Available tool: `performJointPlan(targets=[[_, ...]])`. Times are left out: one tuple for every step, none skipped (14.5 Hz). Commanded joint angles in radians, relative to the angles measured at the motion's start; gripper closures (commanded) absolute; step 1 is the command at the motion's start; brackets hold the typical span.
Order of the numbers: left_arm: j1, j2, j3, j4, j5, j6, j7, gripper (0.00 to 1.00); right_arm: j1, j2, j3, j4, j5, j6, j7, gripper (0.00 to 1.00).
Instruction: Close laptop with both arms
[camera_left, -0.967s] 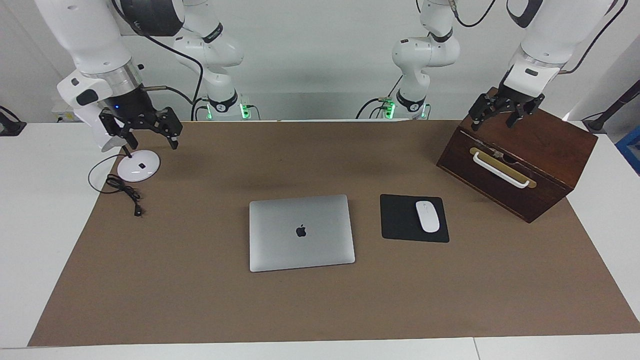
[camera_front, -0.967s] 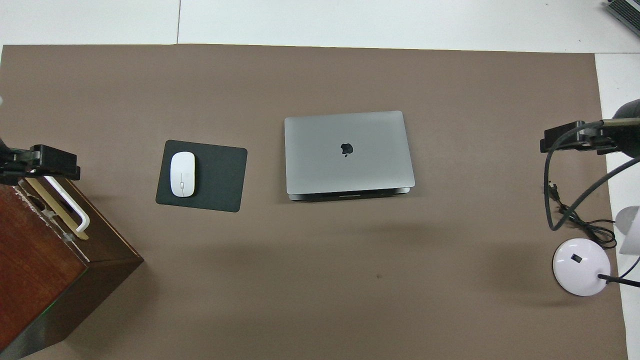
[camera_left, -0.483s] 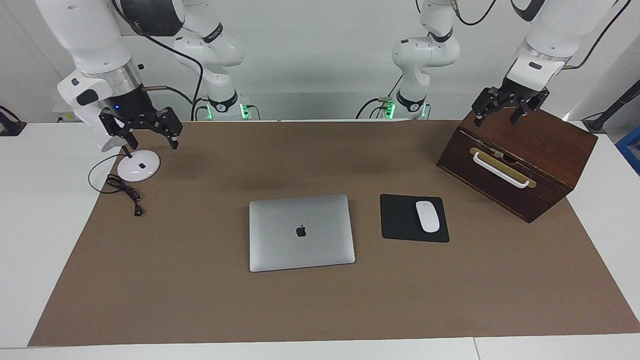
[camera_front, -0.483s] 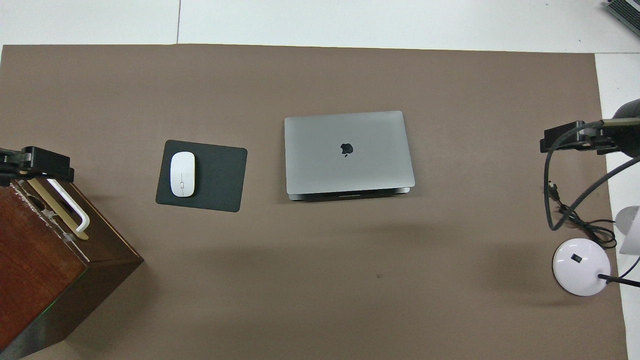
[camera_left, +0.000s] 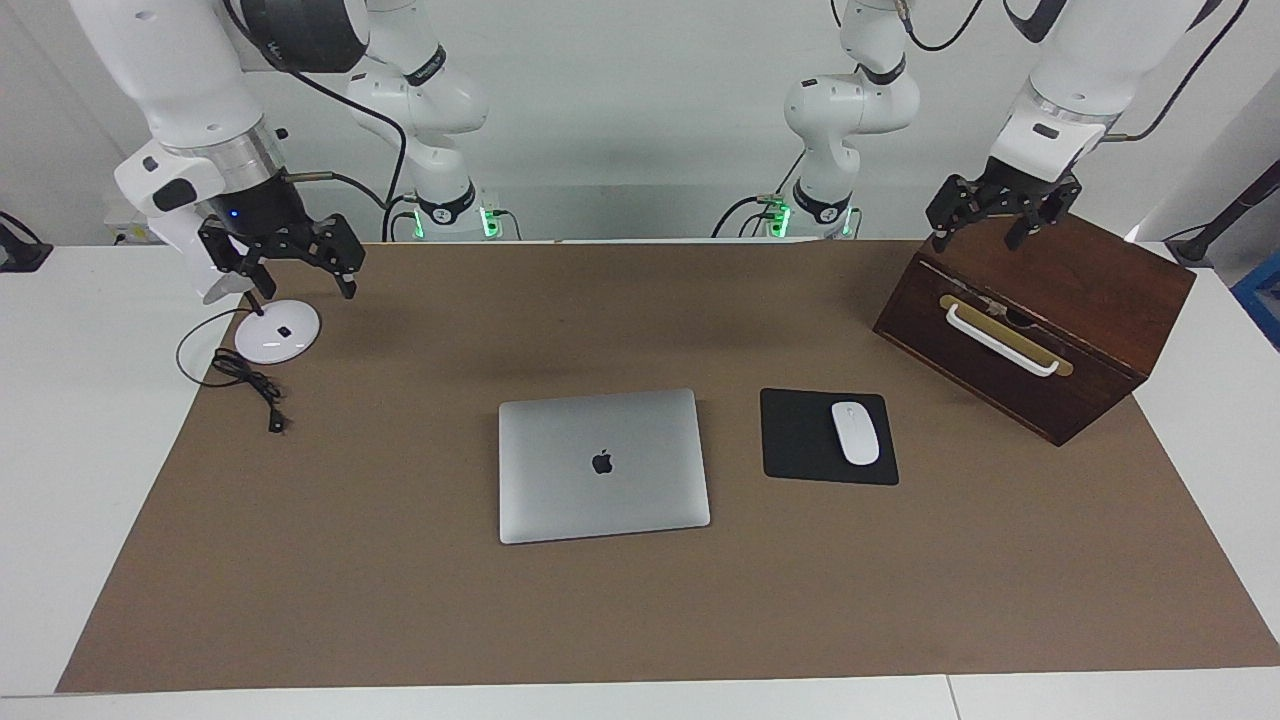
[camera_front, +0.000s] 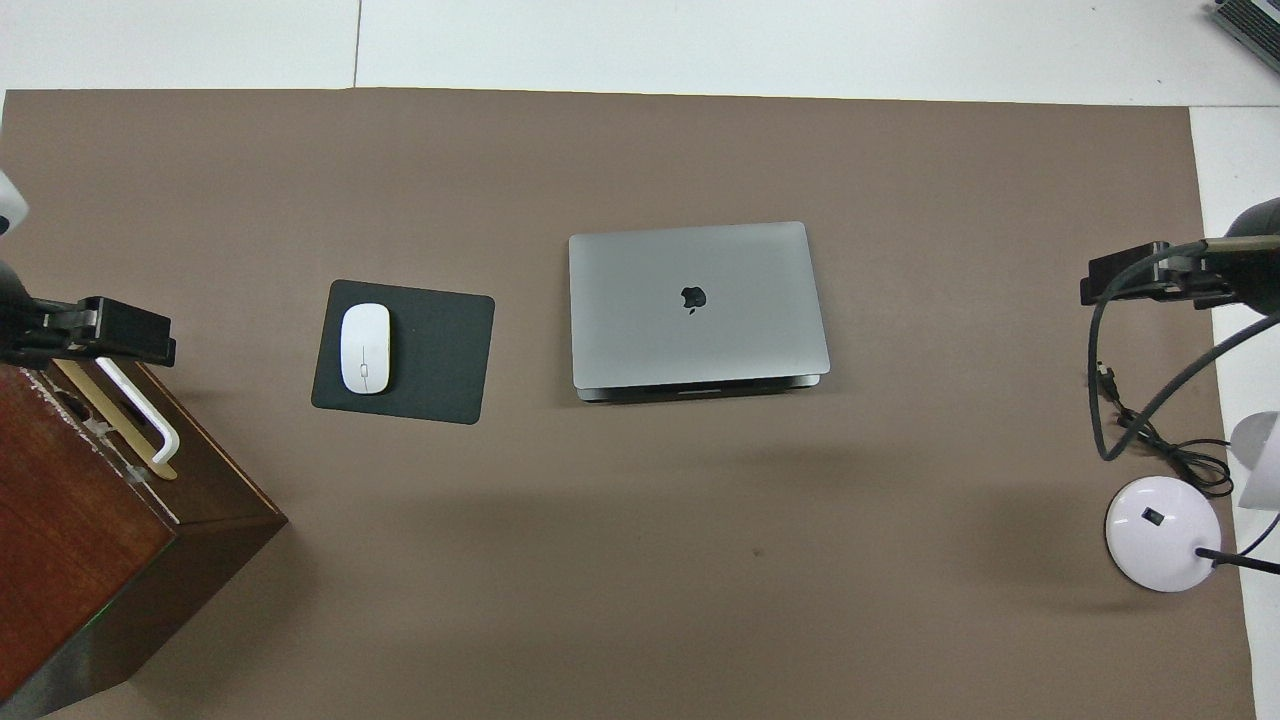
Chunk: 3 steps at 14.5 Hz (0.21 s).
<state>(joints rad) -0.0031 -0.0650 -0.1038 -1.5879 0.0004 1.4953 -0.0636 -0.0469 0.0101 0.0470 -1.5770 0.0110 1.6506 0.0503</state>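
The silver-grey laptop (camera_left: 603, 465) lies on the brown mat with its lid flat down and the dark apple logo facing up; it shows the same way in the overhead view (camera_front: 697, 303). My left gripper (camera_left: 978, 232) hangs open in the air over the top of the wooden box (camera_left: 1090, 290), far from the laptop. My right gripper (camera_left: 298, 278) hangs open in the air off to the side of the white lamp base (camera_left: 277, 331) at the right arm's end. Neither holds anything. In the overhead view only the tips of the left gripper (camera_front: 110, 335) and the right gripper (camera_front: 1140, 275) show.
A black mouse pad (camera_left: 795, 440) with a white mouse (camera_left: 855, 432) on it lies beside the laptop toward the left arm's end. The wooden box has a white handle (camera_left: 1000, 340). A black cable (camera_left: 250, 380) trails from the lamp base.
My left gripper has risen a little above the wooden box. The right arm and the laptop have not moved.
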Motion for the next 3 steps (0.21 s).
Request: performJointPlan(targets=[[0.018, -0.004, -0.010, -0.001, -0.002, 0.005, 0.013, 0.00, -0.028, -0.012, 0.010, -0.014, 0.015, 0.005, -0.021, 0.00], [0.017, -0.004, -0.010, -0.001, -0.002, 0.005, 0.013, 0.00, -0.028, -0.013, 0.010, -0.014, 0.015, 0.005, -0.021, 0.00], [0.017, -0.004, -0.010, -0.001, -0.002, 0.005, 0.013, 0.00, -0.027, -0.012, 0.010, -0.014, 0.015, 0.005, -0.021, 0.00]])
